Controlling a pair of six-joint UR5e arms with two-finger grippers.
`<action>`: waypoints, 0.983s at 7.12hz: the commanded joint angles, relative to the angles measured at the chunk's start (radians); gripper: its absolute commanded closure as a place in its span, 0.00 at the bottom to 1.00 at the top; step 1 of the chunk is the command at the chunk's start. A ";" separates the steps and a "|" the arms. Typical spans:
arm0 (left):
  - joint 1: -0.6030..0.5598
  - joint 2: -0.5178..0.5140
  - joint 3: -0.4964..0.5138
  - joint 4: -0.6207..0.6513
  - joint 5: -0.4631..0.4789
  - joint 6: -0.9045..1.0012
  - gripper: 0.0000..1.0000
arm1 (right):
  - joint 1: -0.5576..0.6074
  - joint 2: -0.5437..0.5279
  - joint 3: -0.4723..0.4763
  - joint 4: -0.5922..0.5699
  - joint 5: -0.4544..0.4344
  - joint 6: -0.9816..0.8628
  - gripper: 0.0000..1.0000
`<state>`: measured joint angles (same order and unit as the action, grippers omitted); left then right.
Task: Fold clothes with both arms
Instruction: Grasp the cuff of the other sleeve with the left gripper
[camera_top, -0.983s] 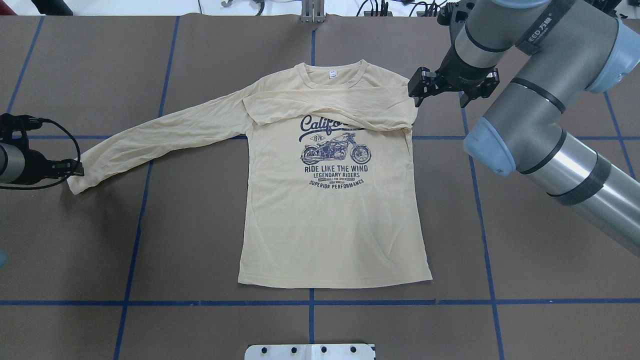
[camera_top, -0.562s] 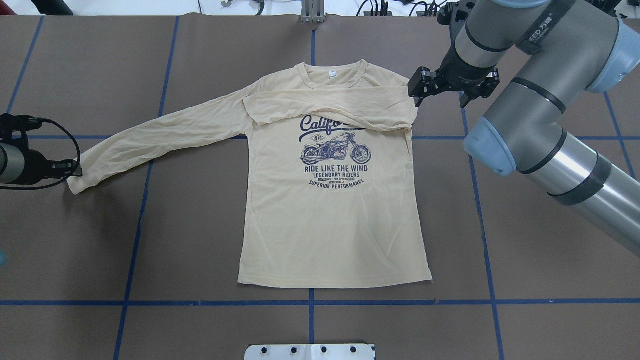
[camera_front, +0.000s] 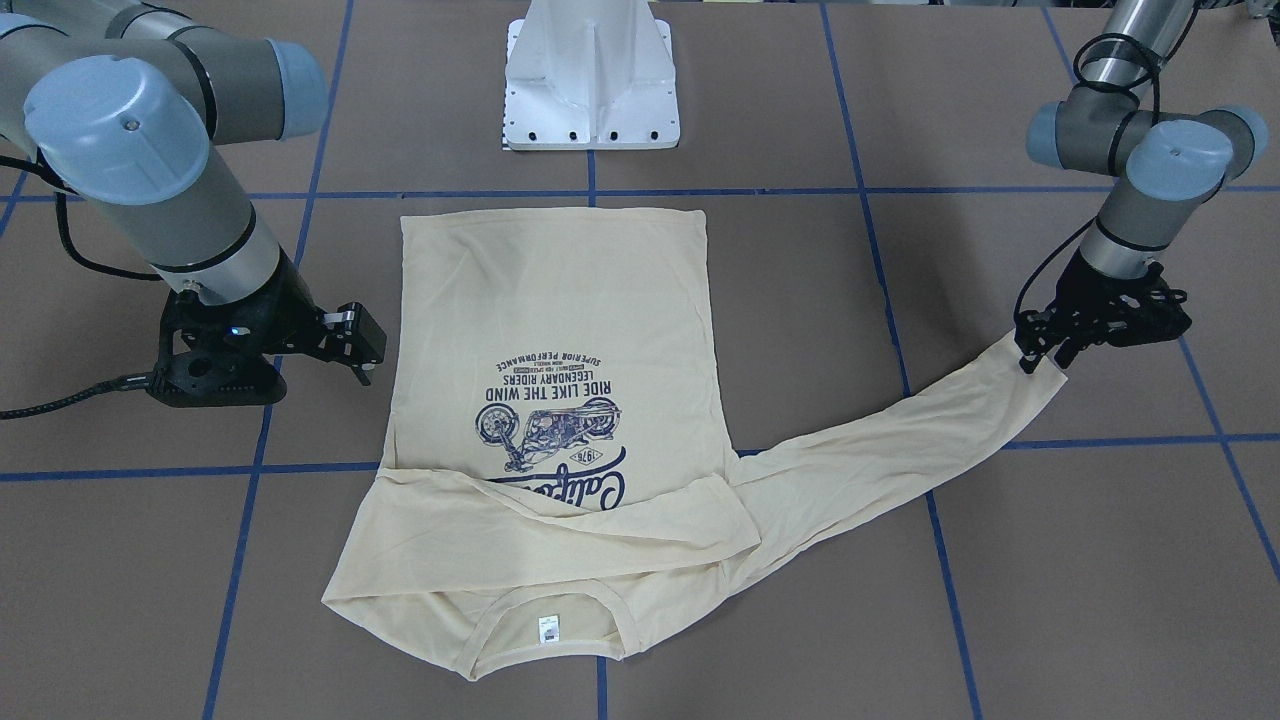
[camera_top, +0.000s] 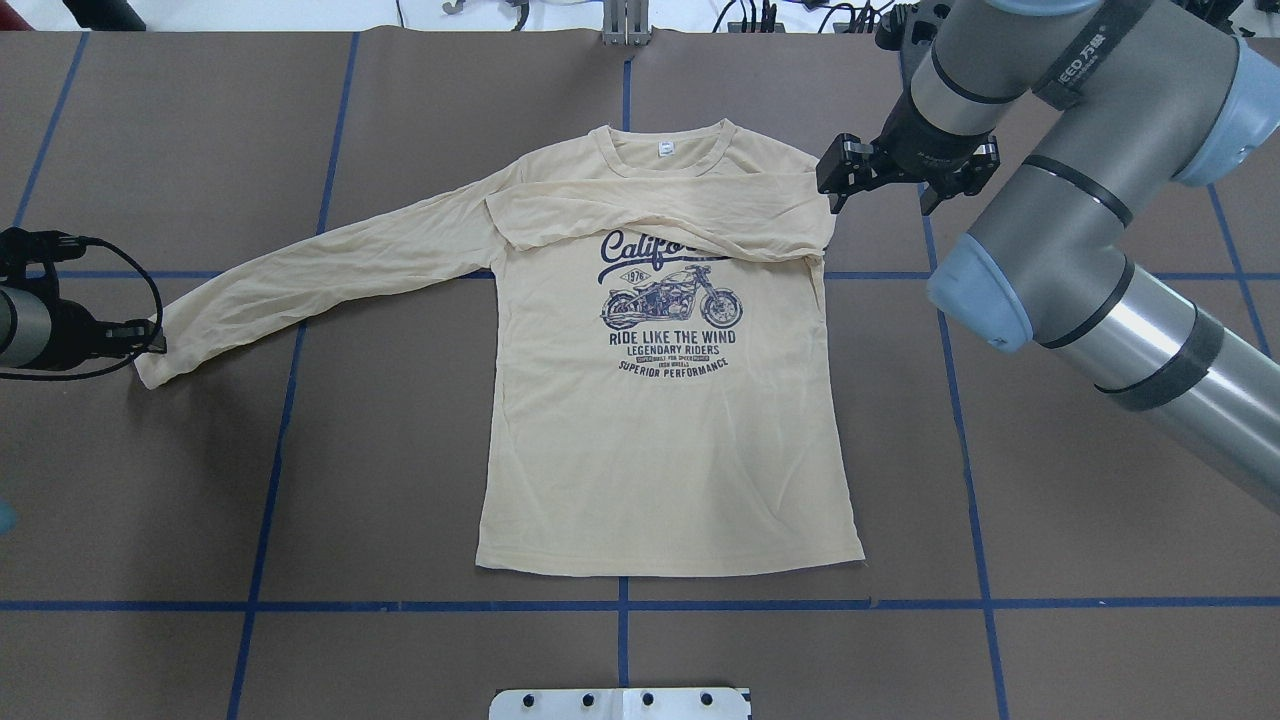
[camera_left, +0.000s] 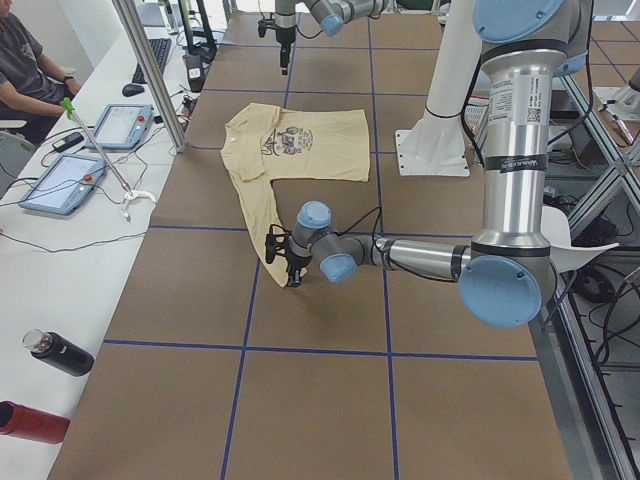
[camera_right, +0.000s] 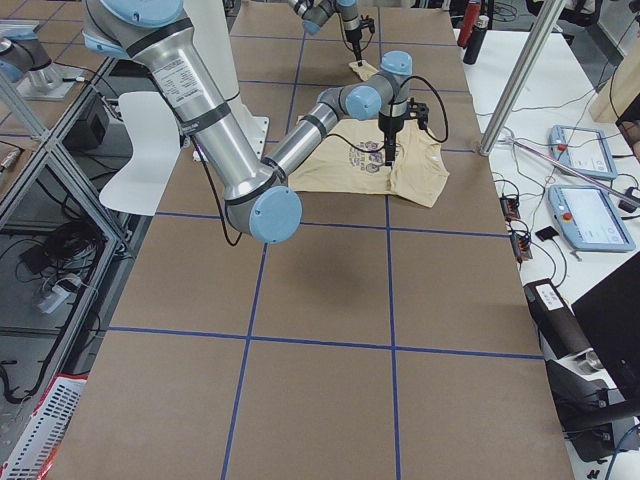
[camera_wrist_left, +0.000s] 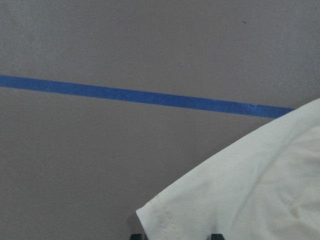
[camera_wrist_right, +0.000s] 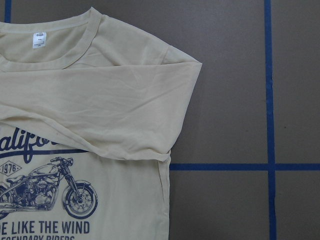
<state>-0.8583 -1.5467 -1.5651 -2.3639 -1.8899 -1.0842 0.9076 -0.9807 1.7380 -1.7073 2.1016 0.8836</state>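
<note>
**Front-facing view:** A pale cream-yellow long-sleeved cotton T-shirt (camera_front: 560, 300) lies flat and print up on the brown paper-covered table (camera_front: 1000, 600), which is marked with blue tape lines. Its hem is toward the white metal pedestal base (camera_front: 590, 80). One sleeve is folded across the chest and hides part of the navy lettering. The other sleeve runs out to the black left gripper (camera_front: 1040, 350), which stands at the cuff. The black right gripper (camera_front: 262, 370) hangs just beside the shirt's opposite edge, jaws spread and holding nothing.

**Overhead view:** The T-shirt (camera_top: 660, 450) sits mid-table, and the folded sleeve covers the end of "California". The left gripper (camera_top: 150, 340) meets the cuff tip, with its arm cut off at the view's edge. The right gripper (camera_top: 885, 190) is just beside the folded shoulder.

**Left side view:** The near arm's left gripper (camera_left: 290, 265) is at the sleeve end of the T-shirt (camera_left: 330, 150). A seated person (camera_left: 20, 60), partly cut off, is at a white bench with two flat control panels (camera_left: 125, 125). A black bottle (camera_left: 60, 352) and a red bottle (camera_left: 30, 420) lie nearer the camera.

**Right side view:** The near arm crosses the T-shirt (camera_right: 420, 175) and hides part of the print.

**Left wrist view:** The cuff of the T-shirt (camera_wrist_left: 260, 185) fills the lower right. Two dark fingertips (camera_wrist_left: 138, 235) peek in at the bottom edge, set apart on either side of the cuff corner. The jaws are spread, not pinching.

**Right wrist view:** The T-shirt (camera_wrist_right: 115, 105) shows its folded sleeve, ribbed neck, white label and motorcycle print, cut off at the left and bottom edges.
</note>
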 joint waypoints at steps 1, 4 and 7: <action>0.004 0.000 -0.001 0.000 0.000 0.000 0.44 | -0.001 -0.001 0.000 0.000 0.000 0.000 0.00; 0.004 0.000 -0.001 0.000 0.000 -0.008 0.58 | -0.001 -0.001 0.000 0.000 0.000 0.000 0.00; 0.018 -0.001 -0.003 0.000 0.000 -0.008 0.95 | 0.001 -0.001 0.000 0.000 0.000 0.000 0.00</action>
<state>-0.8488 -1.5465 -1.5666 -2.3639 -1.8899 -1.0920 0.9069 -0.9814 1.7380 -1.7073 2.1015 0.8836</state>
